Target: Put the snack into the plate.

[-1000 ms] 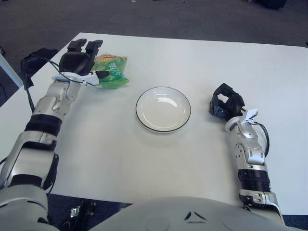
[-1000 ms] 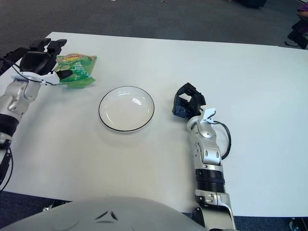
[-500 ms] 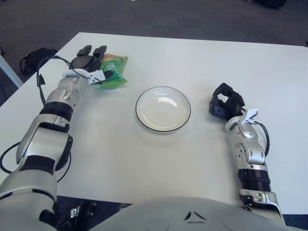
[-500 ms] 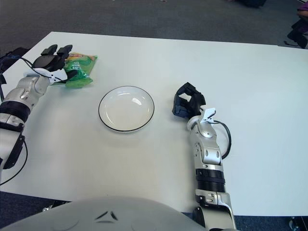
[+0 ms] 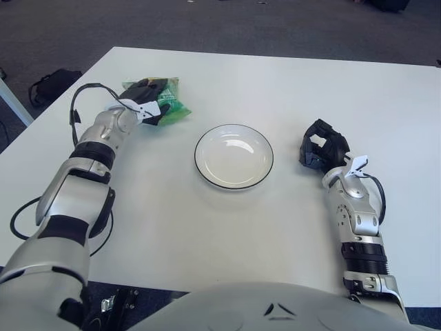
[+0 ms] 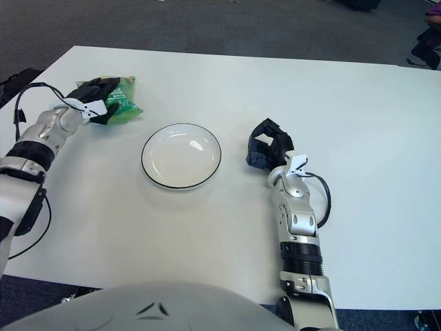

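Left hand point(image 5: 147, 95) open over the green snack bag point(image 5: 167, 106) at the far left of the white table point(image 5: 275, 83).

The left hand lies on top of the snack bag, its dark fingers point(image 6: 96, 87) spread over the bag's upper part; the bag's green edge shows past the hand on the side toward the plate and the bag appears to rest on the table. The white plate point(image 5: 233, 156) with a dark rim sits well apart from this hand, to its right and nearer the robot, with nothing in it. The right hand point(image 5: 322, 146) rests on the table to the right of the plate, a short way from its rim, fingers curled inward and holding nothing. A black cable point(image 5: 83, 93) loops over the left wrist, just behind the hand.
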Controlling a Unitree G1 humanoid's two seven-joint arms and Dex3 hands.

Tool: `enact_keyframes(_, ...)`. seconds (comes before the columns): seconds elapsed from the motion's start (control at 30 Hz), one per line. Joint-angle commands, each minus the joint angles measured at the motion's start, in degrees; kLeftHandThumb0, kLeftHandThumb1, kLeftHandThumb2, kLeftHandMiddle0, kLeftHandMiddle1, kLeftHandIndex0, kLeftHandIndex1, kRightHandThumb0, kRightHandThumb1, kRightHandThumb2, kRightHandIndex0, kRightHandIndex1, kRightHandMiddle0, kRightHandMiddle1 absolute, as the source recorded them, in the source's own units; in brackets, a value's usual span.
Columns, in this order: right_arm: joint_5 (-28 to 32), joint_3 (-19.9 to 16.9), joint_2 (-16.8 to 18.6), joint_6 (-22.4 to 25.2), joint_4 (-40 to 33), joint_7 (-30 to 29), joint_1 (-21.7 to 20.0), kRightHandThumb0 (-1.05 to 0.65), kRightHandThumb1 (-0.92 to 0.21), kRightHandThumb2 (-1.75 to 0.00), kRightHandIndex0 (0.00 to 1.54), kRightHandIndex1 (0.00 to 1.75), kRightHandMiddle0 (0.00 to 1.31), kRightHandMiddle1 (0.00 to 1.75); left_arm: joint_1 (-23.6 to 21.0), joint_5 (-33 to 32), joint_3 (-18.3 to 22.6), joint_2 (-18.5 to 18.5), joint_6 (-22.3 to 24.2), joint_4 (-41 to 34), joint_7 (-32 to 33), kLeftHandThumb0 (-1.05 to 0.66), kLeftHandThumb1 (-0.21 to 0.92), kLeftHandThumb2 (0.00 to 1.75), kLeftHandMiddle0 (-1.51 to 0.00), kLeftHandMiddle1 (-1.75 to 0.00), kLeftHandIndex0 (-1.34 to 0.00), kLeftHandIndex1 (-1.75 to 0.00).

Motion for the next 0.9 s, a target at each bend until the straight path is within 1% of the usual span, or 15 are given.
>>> enact_keyframes(0.0, -0.2, 0.2, 0.8, 1.9, 2.2, 0.0, 4.8, -0.49, -0.29, -1.35, 1.13, 1.75, 0.64, 1.75, 1.0, -1.3, -0.5, 1.4, -2.8, 1.1, -4.3, -0.9, 0.92, 1.27, -0.11, -0.04, 0.0, -0.44)
enact_keyframes(0.13, -0.5, 0.3, 0.7, 2.4, 1.8, -0.2, 4.8, -0.49, -0.29, -1.34, 1.13, 1.75, 0.63, 1.75, 2.0, -3.0, -0.4, 3.2, -6.4, 1.6, -8.0, -0.89, 0.92, 1.26, -0.16, -0.06, 0.0, -0.54)
enact_keyframes(0.23, -0.8, 0.4, 0.8, 2.5, 1.5, -0.3, 4.9, -0.49, -0.29, -1.34, 1.13, 1.75, 0.63, 1.75, 2.3, -4.1, -0.2, 3.9, -8.2, 1.7, -9.9, -0.87, 0.92, 1.25, -0.2, -0.08, 0.0, -0.61)
enact_keyframes(0.37, -1.1, 0.6, 0.8, 2.7, 1.2, -0.5, 5.0, -0.49, -0.29, -1.34, 1.13, 1.75, 0.63, 1.75, 4.4, -6.8, 0.8, 6.1, -11.8, -0.4, -13.2, -0.87, 0.92, 1.24, -0.24, -0.1, 0.0, -0.67)
enact_keyframes(0.47, -1.1, 0.6, 0.7, 2.9, 0.9, -0.3, 5.1, -0.49, -0.29, -1.35, 1.13, 1.75, 0.64, 1.75, 6.9, -8.8, 1.5, 7.6, -13.9, -3.4, -15.1, -0.87, 0.92, 1.24, -0.27, -0.11, 0.0, -0.7)
enact_keyframes(0.6, -1.1, 0.6, 0.5, 2.9, 0.8, -0.2, 5.1, -0.49, -0.28, -1.35, 1.13, 1.75, 0.64, 1.75, 9.9, -11.5, 2.4, 8.6, -15.4, -7.4, -17.7, -0.88, 0.92, 1.23, -0.29, -0.12, 0.0, -0.72)
enact_keyframes(0.77, -1.6, 0.8, 0.2, 2.9, 0.5, -0.2, 5.2, -0.49, -0.28, -1.36, 1.13, 1.75, 0.64, 1.75, 12.0, -14.8, 3.5, 9.7, -15.7, -11.0, -21.8, -0.88, 0.92, 1.2, -0.31, -0.13, 0.0, -0.74)
enact_keyframes(0.87, -1.7, 1.0, 0.1, 3.0, 0.3, -0.3, 5.3, -0.49, -0.28, -1.36, 1.13, 1.75, 0.64, 1.75, 14.2, -17.1, 4.5, 11.2, -16.2, -15.0, -24.2, -0.87, 0.92, 1.18, -0.33, -0.14, 0.0, -0.74)
